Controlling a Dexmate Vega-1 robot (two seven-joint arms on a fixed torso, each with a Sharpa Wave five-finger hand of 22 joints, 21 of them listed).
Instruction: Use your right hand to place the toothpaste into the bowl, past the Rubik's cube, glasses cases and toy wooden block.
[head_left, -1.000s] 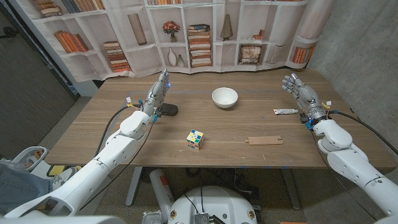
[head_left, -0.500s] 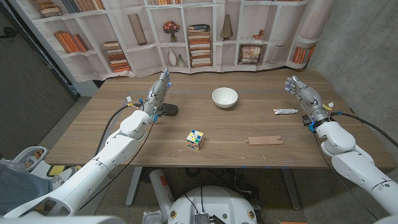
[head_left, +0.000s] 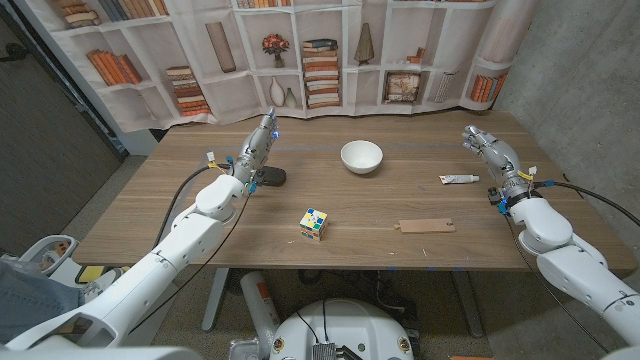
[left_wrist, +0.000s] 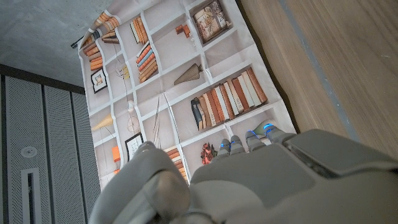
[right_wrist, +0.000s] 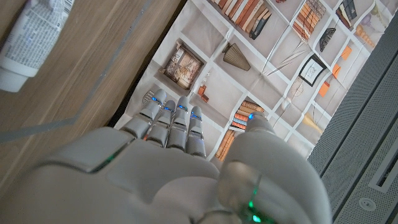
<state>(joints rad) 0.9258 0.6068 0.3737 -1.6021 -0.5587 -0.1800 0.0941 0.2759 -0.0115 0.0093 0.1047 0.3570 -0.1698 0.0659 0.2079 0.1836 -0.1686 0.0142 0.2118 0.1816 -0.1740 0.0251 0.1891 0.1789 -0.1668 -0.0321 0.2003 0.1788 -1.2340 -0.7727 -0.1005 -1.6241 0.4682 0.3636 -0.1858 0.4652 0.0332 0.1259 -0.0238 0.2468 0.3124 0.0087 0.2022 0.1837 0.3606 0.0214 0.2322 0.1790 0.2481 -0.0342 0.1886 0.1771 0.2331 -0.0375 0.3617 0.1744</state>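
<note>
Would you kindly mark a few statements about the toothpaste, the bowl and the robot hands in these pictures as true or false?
1. The toothpaste lies on the table, beside the right robot hand. True.
2. The right robot hand holds the toothpaste. False: it holds nothing, and the tube lies apart from it on the wood.
3. The bowl has nothing in it. True.
4. The Rubik's cube sits inside the bowl. False: it stands on the table, nearer the robot than the bowl.
5. The left robot hand is raised next to a dark glasses case. True.
6. The flat wooden block leans against the bowl. False: it lies flat on the table, well apart from the bowl.
</note>
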